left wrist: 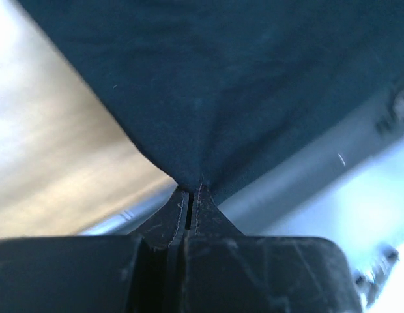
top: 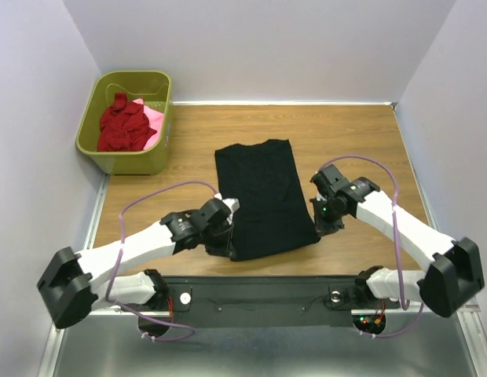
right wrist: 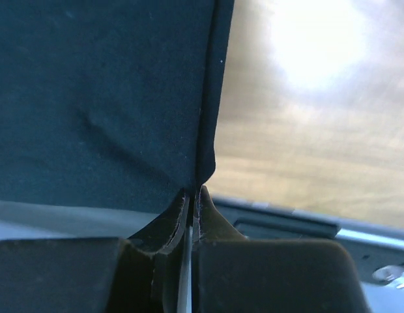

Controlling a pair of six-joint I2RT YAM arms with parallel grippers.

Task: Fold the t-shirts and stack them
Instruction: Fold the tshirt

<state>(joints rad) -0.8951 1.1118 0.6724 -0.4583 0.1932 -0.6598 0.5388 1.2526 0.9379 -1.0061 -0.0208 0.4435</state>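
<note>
The black t-shirt (top: 263,196) lies folded lengthwise into a long strip on the wooden table, collar end far from me. My left gripper (top: 225,226) is shut on its near left corner, and the cloth (left wrist: 208,85) rises out of the closed jaws. My right gripper (top: 322,222) is shut on the near right corner, with the cloth edge (right wrist: 111,98) pinched between the jaws. The dark red t-shirt (top: 122,123) and the pink t-shirt (top: 153,119) lie crumpled in the basket at the far left.
The olive-green plastic basket (top: 159,148) stands at the far left corner of the wooden table (top: 353,133). A black metal rail (top: 259,294) with the arm bases runs along the near edge. Purple cables loop over both arms.
</note>
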